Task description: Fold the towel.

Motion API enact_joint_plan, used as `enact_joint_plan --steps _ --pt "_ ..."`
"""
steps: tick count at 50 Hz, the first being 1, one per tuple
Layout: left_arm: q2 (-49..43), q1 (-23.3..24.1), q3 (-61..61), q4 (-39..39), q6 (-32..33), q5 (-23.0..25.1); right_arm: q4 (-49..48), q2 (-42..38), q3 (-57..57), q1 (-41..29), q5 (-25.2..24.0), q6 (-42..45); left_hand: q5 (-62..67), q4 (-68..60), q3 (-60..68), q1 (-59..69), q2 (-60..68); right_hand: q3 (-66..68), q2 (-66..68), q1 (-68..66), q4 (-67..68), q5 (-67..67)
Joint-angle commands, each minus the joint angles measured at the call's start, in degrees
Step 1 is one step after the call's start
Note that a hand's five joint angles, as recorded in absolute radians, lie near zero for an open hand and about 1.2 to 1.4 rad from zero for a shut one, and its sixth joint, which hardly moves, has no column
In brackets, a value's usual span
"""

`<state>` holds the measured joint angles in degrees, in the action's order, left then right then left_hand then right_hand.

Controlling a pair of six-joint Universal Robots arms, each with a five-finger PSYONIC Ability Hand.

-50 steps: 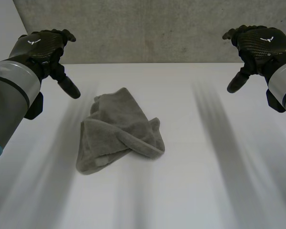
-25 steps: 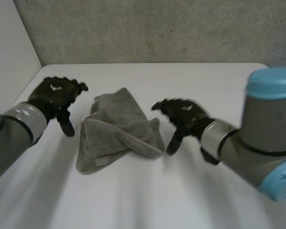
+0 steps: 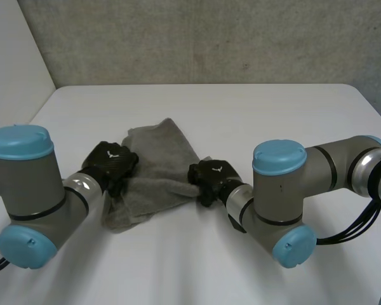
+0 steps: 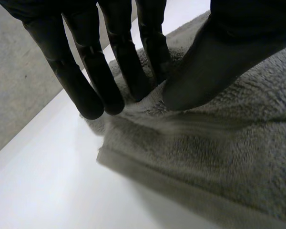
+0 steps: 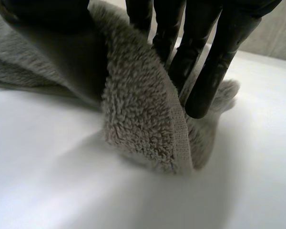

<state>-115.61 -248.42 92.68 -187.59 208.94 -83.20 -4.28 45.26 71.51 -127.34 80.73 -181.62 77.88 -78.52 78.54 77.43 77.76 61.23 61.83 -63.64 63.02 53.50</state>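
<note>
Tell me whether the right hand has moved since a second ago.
Yes. The right hand has come down from beside the grey wall, inward across the white table, and now pinches the towel at its right edge.

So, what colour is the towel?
The towel is plain grey, without pattern; the head view shows it best.

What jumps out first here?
A crumpled grey towel lies in the middle of the white table. The left hand pinches its left edge; the right hand pinches a fold at its right edge between thumb and fingers.
</note>
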Motion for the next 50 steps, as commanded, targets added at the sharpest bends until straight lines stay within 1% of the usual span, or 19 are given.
enact_joint_plan --steps 1,9,11,12,14,15,16,17,19,20,22,28,30,31,36,38,43,46,50 --pt "-0.32 1.53 -1.8 -2.17 0.06 1.37 -1.52 0.45 -0.94 0.34 1.8 0.13 -7.88 -1.48 1.46 2.57 2.24 18.77 18.17 -16.36 16.98 16.5" --pt "1.09 2.67 -8.04 -8.49 -0.03 0.84 -1.61 -0.08 -5.42 0.69 0.84 2.24 -7.88 -1.48 1.46 2.57 2.24 18.77 18.17 -16.36 16.98 16.5" --pt "0.56 3.2 -13.99 -10.07 0.06 -0.29 -3.53 0.62 -9.35 0.87 0.84 8.79 -7.88 -1.48 1.46 2.57 2.24 18.77 18.17 -16.36 16.98 16.5" --pt "0.56 3.2 -14.02 -10.08 0.06 -0.3 -3.55 0.62 -9.37 0.87 0.84 8.83 -7.88 -1.48 1.46 2.57 2.24 18.77 18.17 -16.36 16.98 16.5" --pt "0.3 4.16 -22.59 -12.35 -0.03 -3.27 -12.8 2.72 -12.62 1.65 1.01 17.75 -7.88 -1.48 1.46 2.57 2.24 18.77 18.17 -16.36 16.98 16.5" --pt "0.3 4.17 -22.63 -12.36 -0.03 -3.29 -12.86 2.73 -12.63 1.66 1.01 17.79 -7.88 -1.48 1.46 2.57 2.24 18.77 18.17 -16.36 16.98 16.5" --pt "0.38 4.6 -27.16 -15.15 -0.2 -5.98 -20.08 5.43 -12.45 1.83 0.92 22.06 -7.88 -1.48 1.46 2.57 2.24 18.77 18.17 -16.36 16.98 16.5" --pt "0.38 4.61 -27.2 -15.17 -0.2 -6.01 -20.16 5.46 -12.45 1.84 0.92 22.1 -7.88 -1.48 1.46 2.57 2.24 18.77 18.17 -16.36 16.98 16.5" --pt "1.35 4.96 -33.59 -24.09 -0.55 -12.57 -36.34 13.85 -8.43 2.01 0.66 28.4 -7.88 -1.48 1.46 2.57 2.24 18.77 18.17 -16.36 16.98 16.5" --pt "1.35 4.96 -33.62 -24.14 -0.56 -12.6 -36.42 13.9 -8.41 2.01 0.66 28.43 -7.88 -1.48 1.46 2.57 2.24 18.77 18.17 -16.36 16.98 16.5" --pt "2.75 5.13 -36.34 -30.88 -0.56 -16.81 -46.31 19.94 -4.3 2.01 1.01 28.26 -7.88 -1.48 1.46 2.57 2.24 18.77 18.17 -16.36 16.98 16.5" --pt "4.95 5.93 -32.48 -31.79 -0.47 -16.38 -41.95 21.37 -1.46 2.28 0.05 27.37 -7.88 -1.48 1.46 2.57 2.24 18.77 18.17 -16.36 16.98 16.5" --pt "5.65 6.36 -24.7 -31.17 -0.21 -13.5 -36.18 21.37 -0.33 2.63 -1.62 27.63 -7.88 -1.48 1.46 2.57 2.24 18.77 18.17 -16.36 16.98 16.5" --pt "5.66 6.36 -24.65 -31.17 -0.2 -13.48 -36.15 21.37 -0.32 2.63 -1.62 27.64 -7.88 -1.48 1.46 2.57 2.24 18.77 18.17 -16.36 16.98 16.5" --pt "7.59 6.28 -6.5 -32.13 0.15 -5.68 -26.77 20.93 1.52 3.15 -4.52 30.44 -7.88 -1.48 1.46 2.57 2.24 18.77 18.17 -16.36 16.98 16.5" --pt "7.77 6.28 -2.63 -32.57 0.15 -4.7 -25.1 20.49 2.39 3.24 -4.87 31.67 -7.88 -1.48 1.46 2.57 2.24 18.77 18.17 -16.36 16.98 16.5" --pt "8.47 6.19 11.26 -33.02 0.23 -4.08 -18.33 16.29 6.79 3.24 -4.79 37.12 -7.88 -1.48 1.46 2.57 2.24 18.77 18.17 -16.36 16.98 16.5" --pt "8.47 6.28 13.93 -32.93 0.32 -4.08 -16.03 14.95 7.85 3.24 -4.61 38.54 -7.88 -1.48 1.46 2.57 2.24 18.77 18.17 -16.36 16.98 16.5" --pt "8.65 6.19 19.63 -32.58 3.99 -4.08 -7.61 12.23 10.48 3.42 -4.17 43.36 -7.88 -1.48 1.46 2.57 2.24 18.77 18.17 -16.36 16.98 16.5"
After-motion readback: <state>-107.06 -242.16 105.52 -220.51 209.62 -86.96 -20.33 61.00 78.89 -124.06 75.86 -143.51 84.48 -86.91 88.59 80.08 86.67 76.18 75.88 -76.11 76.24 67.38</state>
